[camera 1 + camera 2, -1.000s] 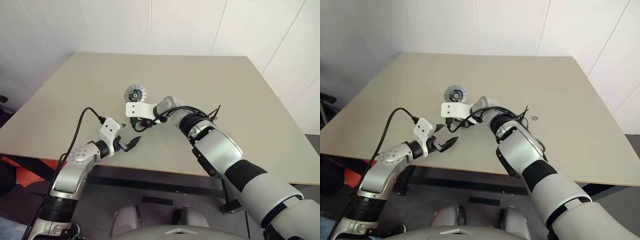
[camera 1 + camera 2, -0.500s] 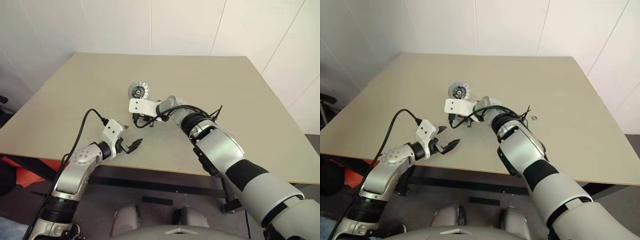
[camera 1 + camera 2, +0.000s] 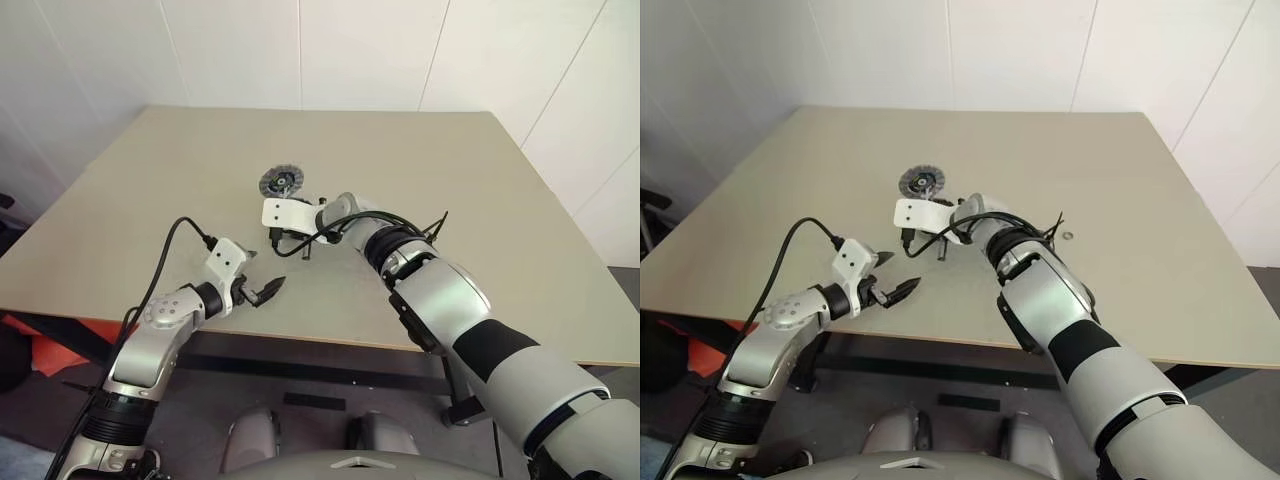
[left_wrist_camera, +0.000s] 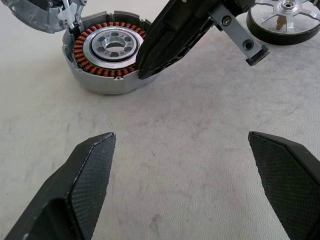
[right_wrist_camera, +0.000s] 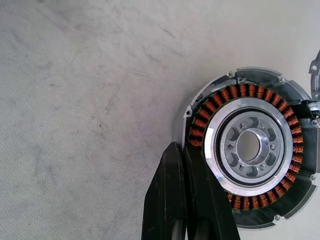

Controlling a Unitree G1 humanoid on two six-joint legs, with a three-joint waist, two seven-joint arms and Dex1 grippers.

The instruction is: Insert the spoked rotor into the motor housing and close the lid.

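the right end effector (image 5: 186, 165) was closed over the motor housing (image 5: 248, 176); the left end effector (image 4: 182, 165) was open above the bench (image 3: 150, 190).

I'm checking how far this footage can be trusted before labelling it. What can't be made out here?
- Motor housing: in the right wrist view, the near wall is covered by the shut right gripper, so any contact is unclear; its far side is cut by the edge.
- Spoked rotor: left wrist view, cropped at the top edge.
- Small ring on the table: right eye view, too tiny to identify.
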